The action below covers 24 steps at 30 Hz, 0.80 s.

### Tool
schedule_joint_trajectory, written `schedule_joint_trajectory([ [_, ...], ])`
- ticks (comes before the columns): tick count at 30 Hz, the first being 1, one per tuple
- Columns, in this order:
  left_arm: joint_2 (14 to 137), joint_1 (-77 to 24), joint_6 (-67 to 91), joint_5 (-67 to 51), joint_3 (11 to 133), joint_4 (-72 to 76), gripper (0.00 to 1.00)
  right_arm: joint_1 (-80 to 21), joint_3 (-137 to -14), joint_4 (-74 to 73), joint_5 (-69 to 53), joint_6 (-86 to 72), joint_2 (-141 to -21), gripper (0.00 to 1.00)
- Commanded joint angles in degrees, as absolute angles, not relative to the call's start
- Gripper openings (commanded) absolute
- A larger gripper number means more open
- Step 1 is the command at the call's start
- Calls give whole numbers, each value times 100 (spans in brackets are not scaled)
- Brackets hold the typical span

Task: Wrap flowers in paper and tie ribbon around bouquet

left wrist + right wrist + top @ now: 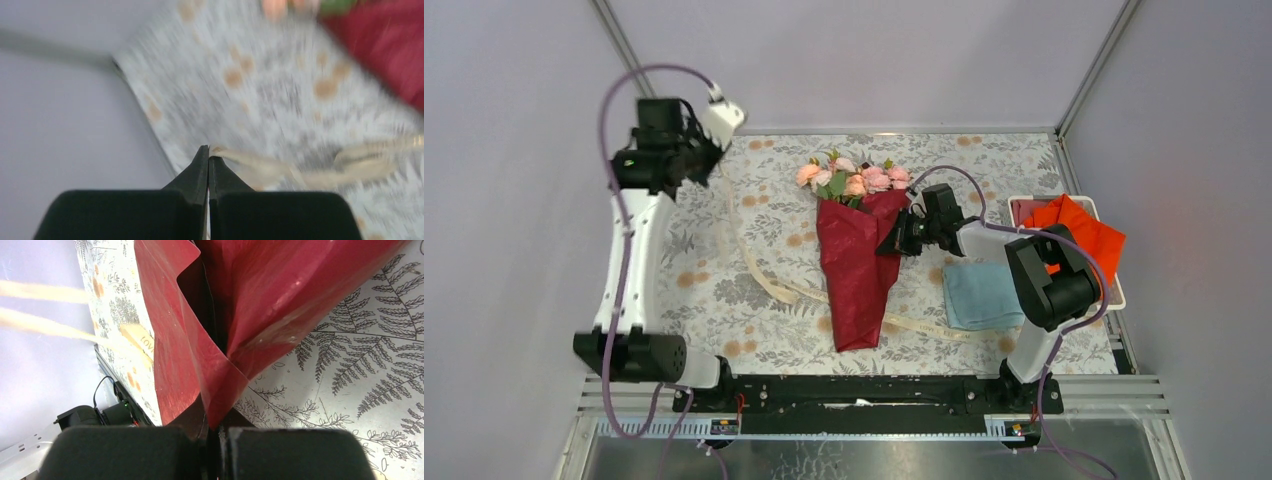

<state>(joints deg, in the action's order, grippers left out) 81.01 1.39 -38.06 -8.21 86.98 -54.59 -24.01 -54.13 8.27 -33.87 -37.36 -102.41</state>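
Note:
The bouquet lies mid-table: pink flowers (pixel 854 176) stick out of the far, wide end of a dark red paper cone (pixel 856 268). My right gripper (pixel 892 242) is shut on the cone's right edge. In the right wrist view a fold of paper (pixel 220 390) is pinched between the jaws of that gripper (pixel 215 426). The cream ribbon (pixel 762 278) runs under the cone and out to the right. Its left end rises to my left gripper (pixel 712 158), held above the far left corner. In the blurred left wrist view that gripper (pixel 209 152) is shut on the ribbon (pixel 280 167) tip.
A white tray (pixel 1116 292) at the right edge holds an orange-red cloth (pixel 1079 228). A folded light blue cloth (pixel 979 295) lies beside it, near the right arm. Grey walls close in the table on three sides.

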Motion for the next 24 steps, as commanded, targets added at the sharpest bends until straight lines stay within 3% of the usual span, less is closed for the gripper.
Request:
schedule_joint_trajectory([
  [1, 7879, 80, -4065, -2830, 11179, -6928, 0, -2443, -5457, 974, -3389, -3635, -10348, 0],
  [6, 8025, 70, -4061, -3882, 11911, -7473, 0, -2444, -5471, 947, -3346, -3609, -10431, 0],
  [10, 7877, 70, -3924, -2445, 11070, -6840, 0, -2443, -5493, 854, -3265, -3555, -10397, 0],
  [15, 7706, 74, -4101, -556, 9152, -6280, 0, -2473, -5482, 912, -3262, -3600, -10461, 0],
  [19, 7924, -89, -3964, -1694, 8121, -6437, 0, -2542, -5540, 908, -3266, -3623, -10501, 0],
  [21, 8096, -669, -3851, -2429, 7940, -6470, 0, -2581, -5554, 905, -3254, -3639, -10519, 0],
  [24, 8335, -2021, -3657, -2340, 7895, -5947, 0, -2631, -5523, 1004, -3293, -3729, -10581, 0],
])
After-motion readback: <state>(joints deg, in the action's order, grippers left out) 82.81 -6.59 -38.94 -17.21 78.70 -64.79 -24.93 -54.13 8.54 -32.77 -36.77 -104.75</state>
